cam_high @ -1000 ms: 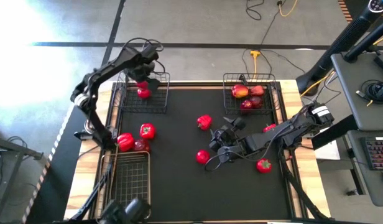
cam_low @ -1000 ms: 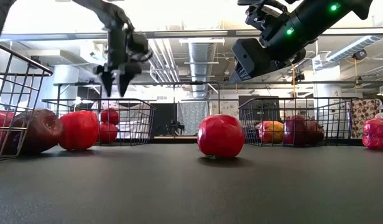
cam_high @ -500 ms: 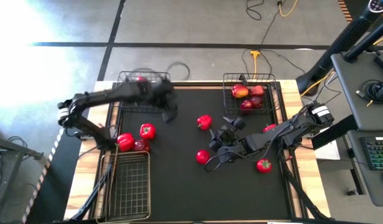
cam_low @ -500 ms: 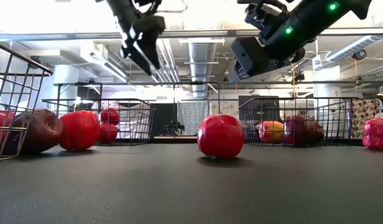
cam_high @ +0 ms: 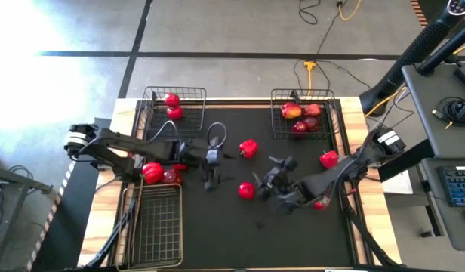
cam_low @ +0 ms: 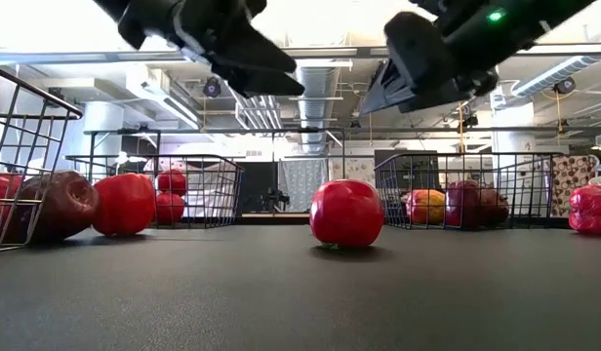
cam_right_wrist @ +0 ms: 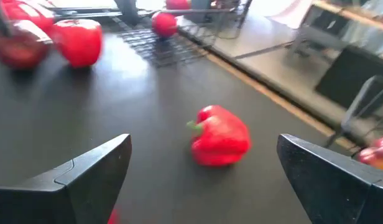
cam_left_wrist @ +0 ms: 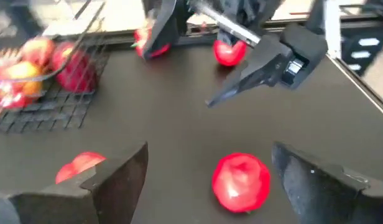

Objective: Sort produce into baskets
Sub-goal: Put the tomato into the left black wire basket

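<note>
both grippers [cam_high: 210, 177] [cam_high: 272, 198] hover open-fingered flanking a tomato [cam_high: 246, 190]

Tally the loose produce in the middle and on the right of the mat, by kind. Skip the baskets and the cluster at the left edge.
Bell peppers: 2, the centre pepper and the right-side pepper
Tomatoes: 2, the centre tomato and the right-side tomato, which is partly under the right arm
Total: 4

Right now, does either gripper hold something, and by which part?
No. The left gripper and the right gripper are both open and empty above the table.
</note>
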Robot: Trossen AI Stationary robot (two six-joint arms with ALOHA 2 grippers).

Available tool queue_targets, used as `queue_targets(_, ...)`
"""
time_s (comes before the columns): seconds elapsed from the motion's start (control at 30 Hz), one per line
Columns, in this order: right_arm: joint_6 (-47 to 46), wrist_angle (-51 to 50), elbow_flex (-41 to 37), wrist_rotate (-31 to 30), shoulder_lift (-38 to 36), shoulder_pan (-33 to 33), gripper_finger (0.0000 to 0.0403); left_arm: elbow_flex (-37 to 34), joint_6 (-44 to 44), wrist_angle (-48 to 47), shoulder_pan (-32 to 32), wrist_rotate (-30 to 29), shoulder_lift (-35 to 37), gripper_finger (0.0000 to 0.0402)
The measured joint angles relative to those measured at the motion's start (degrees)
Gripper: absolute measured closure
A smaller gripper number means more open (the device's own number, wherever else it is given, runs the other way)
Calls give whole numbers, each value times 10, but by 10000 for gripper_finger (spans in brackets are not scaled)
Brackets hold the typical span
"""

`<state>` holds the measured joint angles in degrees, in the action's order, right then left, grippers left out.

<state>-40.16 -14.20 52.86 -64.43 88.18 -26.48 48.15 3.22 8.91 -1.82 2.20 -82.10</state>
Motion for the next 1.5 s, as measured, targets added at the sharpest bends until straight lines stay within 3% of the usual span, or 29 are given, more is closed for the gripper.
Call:
queue_targets(0.2,-55,59,11,2,20,-64,9,-81,38,143,-20,57,-14,77)
queue_targets(0.33,-68,79,33,-1,21,-97,9,-125,49,229,-46,62,-26,77)
queue_targets(0.57,-64,77,68,-6,21,-111,9,-151,49,243,-90,65,-42,77)
queue_targets(1.03,-27,70,71,5,21,-115,9,-92,7,230,-97,60,-142,77)
queue_targets(1.33,-42,72,39,6,21,-116,9,-15,3,193,-96,55,-213,77)
queue_targets(1.5,-59,70,22,16,21,-116,9,33,22,151,-94,-27,-266,77)
